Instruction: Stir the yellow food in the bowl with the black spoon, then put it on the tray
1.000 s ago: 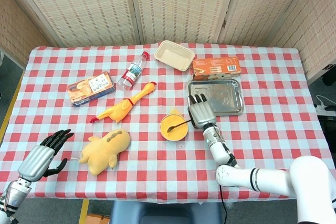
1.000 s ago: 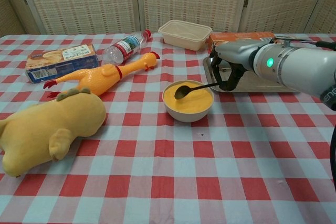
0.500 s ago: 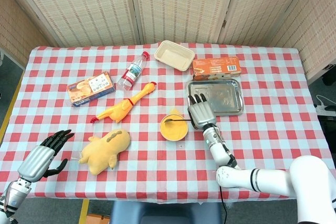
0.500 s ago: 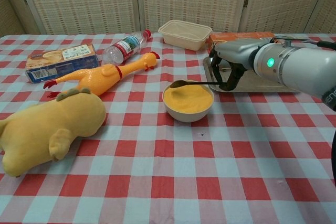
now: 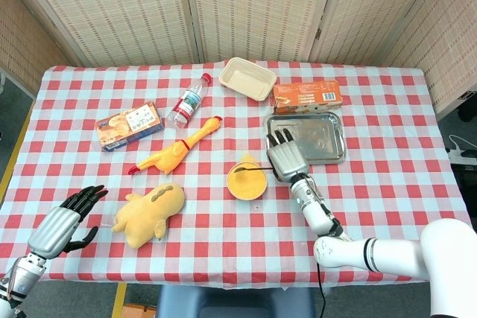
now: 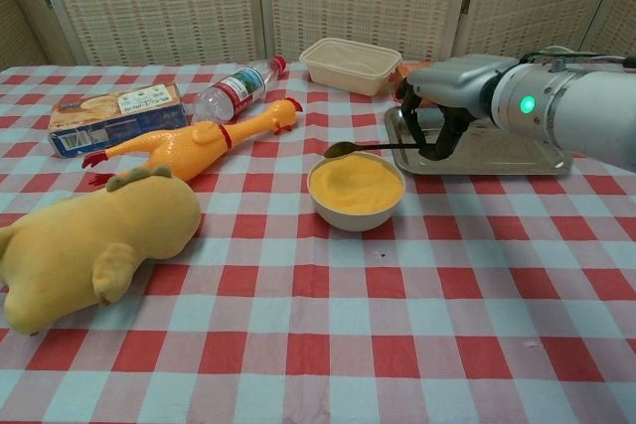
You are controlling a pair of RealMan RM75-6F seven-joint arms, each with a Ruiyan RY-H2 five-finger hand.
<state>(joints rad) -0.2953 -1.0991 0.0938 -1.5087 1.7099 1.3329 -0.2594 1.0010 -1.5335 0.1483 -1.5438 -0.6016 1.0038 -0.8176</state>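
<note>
A white bowl (image 6: 356,208) (image 5: 247,182) of yellow food stands mid-table. My right hand (image 6: 449,106) (image 5: 287,158) grips the handle of the black spoon (image 6: 370,148) (image 5: 250,170), which now hangs level just above the bowl's far rim, clear of the food. The silver tray (image 6: 497,156) (image 5: 329,139) lies right behind that hand, with nothing on it that I can see. My left hand (image 5: 61,224) hovers open near the table's front left corner, seen only in the head view.
A yellow plush toy (image 6: 89,240), a rubber chicken (image 6: 199,141), a plastic bottle (image 6: 234,88) and a snack box (image 6: 114,116) lie left of the bowl. A beige container (image 6: 350,64) and an orange box (image 5: 306,95) sit at the back.
The spoon has come up out of the yellow food and levelled off above the bowl's far rim; my right hand has risen slightly. The left hand is unchanged.
</note>
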